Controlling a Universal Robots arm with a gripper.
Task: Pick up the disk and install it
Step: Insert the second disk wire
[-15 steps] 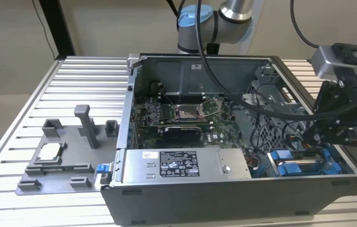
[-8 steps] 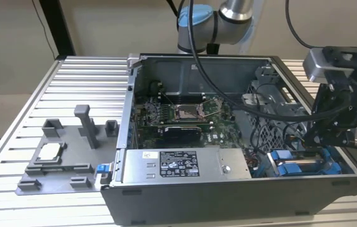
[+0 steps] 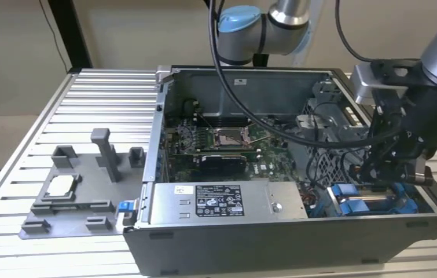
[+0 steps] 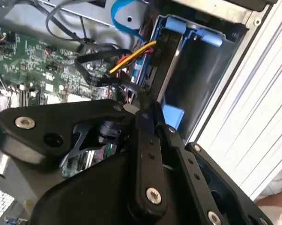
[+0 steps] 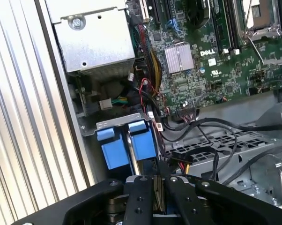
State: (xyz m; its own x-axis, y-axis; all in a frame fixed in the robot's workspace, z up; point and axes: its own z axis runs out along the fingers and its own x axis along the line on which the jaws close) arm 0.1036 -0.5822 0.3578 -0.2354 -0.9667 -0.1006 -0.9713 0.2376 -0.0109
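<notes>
Disk (image 5: 143, 143), a flat silver-grey drive in a blue plastic bracket, stands on edge in the drive bay at the near corner of the open grey metal computer case (image 3: 280, 243), on the exterior view's right (image 3: 355, 202). In the second wrist view its dark slab and blue frame (image 4: 165, 51) sit away from the case wall, with a wide empty gap in between. The black claw (image 3: 380, 176) is lowered into the case directly over the bay. In both wrist views its tip (image 5: 158, 180) (image 4: 148, 110) is just beside the blue bracket, but whether it is clenched on the disk or released cannot be told. Black, red and yellow cables (image 5: 202, 126) crowd the space between the bay and the green motherboard (image 5: 202, 61), and a perforated grey metal cage (image 5: 234, 140) lies next to the bay. The large grey power-supply box with a white label (image 3: 226, 200) fills the near side of the case beside the bay, touching the front wall. Outside the case wall the ribbed aluminium worktop (image 3: 102, 98) lies open. On the exterior view's left, a grey moulded fixture tray (image 3: 29, 229) rests on the worktop against the case and holds a small square silver chip (image 3: 61, 184) in one recess.
</notes>
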